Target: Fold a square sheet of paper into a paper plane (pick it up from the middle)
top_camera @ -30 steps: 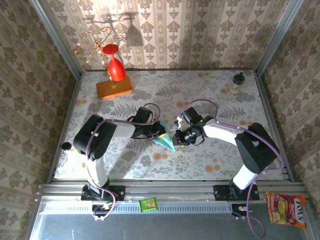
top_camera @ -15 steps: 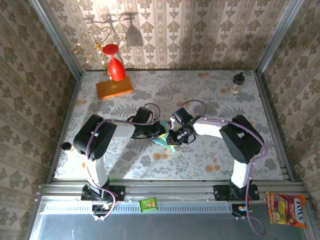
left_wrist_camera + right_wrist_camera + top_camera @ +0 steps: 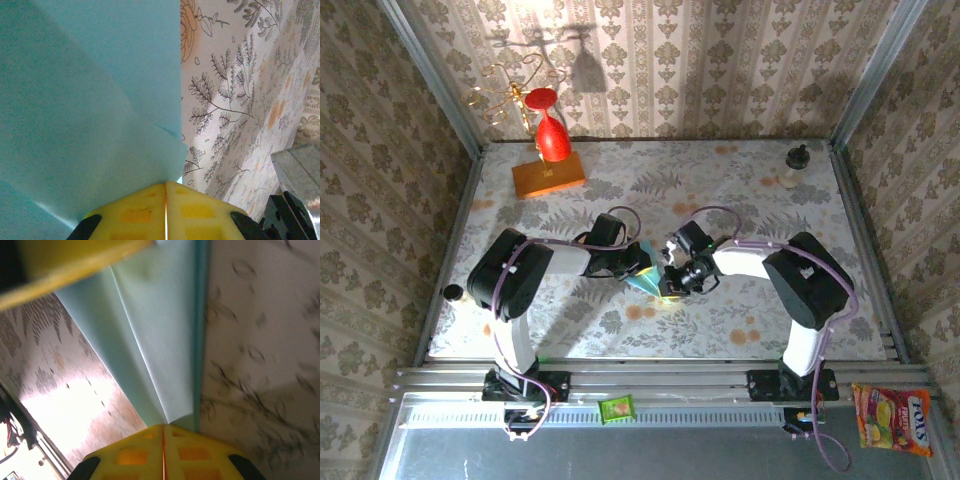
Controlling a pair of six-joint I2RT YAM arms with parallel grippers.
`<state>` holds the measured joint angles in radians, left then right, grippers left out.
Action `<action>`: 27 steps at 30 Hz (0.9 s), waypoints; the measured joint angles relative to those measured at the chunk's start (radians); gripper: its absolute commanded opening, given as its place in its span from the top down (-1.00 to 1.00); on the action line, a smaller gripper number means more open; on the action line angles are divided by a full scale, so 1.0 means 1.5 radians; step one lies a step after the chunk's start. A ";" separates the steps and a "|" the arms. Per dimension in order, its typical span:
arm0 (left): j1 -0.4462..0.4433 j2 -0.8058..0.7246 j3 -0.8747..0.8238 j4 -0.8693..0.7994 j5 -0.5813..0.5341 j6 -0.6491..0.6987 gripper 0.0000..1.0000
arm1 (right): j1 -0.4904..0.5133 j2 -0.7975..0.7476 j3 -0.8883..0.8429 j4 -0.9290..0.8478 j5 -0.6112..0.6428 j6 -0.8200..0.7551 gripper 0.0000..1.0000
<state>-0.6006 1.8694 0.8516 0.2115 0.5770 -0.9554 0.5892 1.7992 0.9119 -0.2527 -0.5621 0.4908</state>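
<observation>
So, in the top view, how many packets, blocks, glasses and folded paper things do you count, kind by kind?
Packets: 2, the green packet and the sweets bag
Blocks: 1, the orange block
Glasses: 1, the red glass
Folded paper: 1, the paper plane
Total: 5
</observation>
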 measured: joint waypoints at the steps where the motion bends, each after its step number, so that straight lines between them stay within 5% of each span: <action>1: 0.000 0.000 0.000 0.000 0.000 0.000 0.80 | -0.002 -0.009 -0.012 0.003 -0.001 -0.001 0.78; 14: -0.001 0.000 0.004 -0.007 0.000 0.004 0.80 | -0.026 -0.144 -0.082 0.000 -0.008 0.035 0.71; 27: -0.001 0.000 0.004 -0.005 0.000 0.004 0.79 | -0.003 -0.035 0.035 0.012 0.017 0.079 0.77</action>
<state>-0.6022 1.8694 0.8581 0.2043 0.5774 -0.9489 0.5846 1.7466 0.9642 -0.2340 -0.5373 0.6098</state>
